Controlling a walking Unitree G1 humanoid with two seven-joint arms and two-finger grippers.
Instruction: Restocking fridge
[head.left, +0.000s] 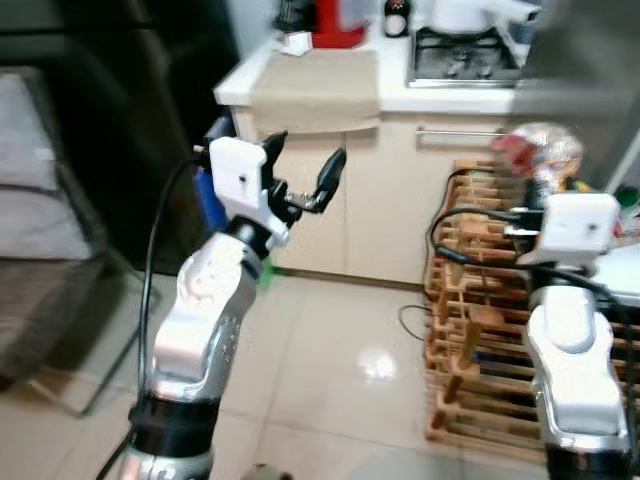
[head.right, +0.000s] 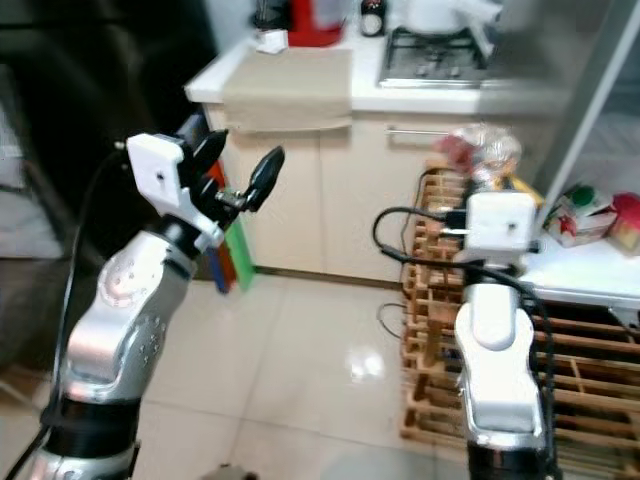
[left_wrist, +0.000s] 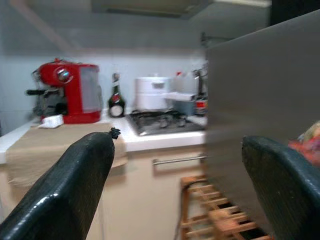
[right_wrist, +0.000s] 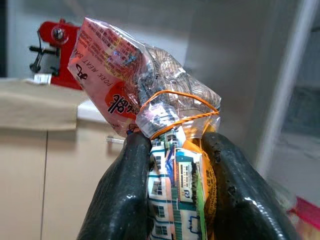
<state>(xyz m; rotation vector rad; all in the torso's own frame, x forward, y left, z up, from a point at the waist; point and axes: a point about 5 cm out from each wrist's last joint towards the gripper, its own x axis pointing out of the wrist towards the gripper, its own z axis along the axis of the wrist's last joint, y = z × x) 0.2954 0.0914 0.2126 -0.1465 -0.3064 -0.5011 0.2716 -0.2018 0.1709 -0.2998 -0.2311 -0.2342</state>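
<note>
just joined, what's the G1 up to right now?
Restocking the fridge, mid-carry. The right gripper is shut on a plastic food packet tied off with an orange rubber band, held up near the open fridge shelf, where other packets already lie. The left gripper is raised, open and empty, in front of the kitchen counter. A wooden rack stands below the right arm.

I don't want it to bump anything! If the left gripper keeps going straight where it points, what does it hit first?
Probably the kitchen counter, ahead of the left gripper; depth is unclear.
</note>
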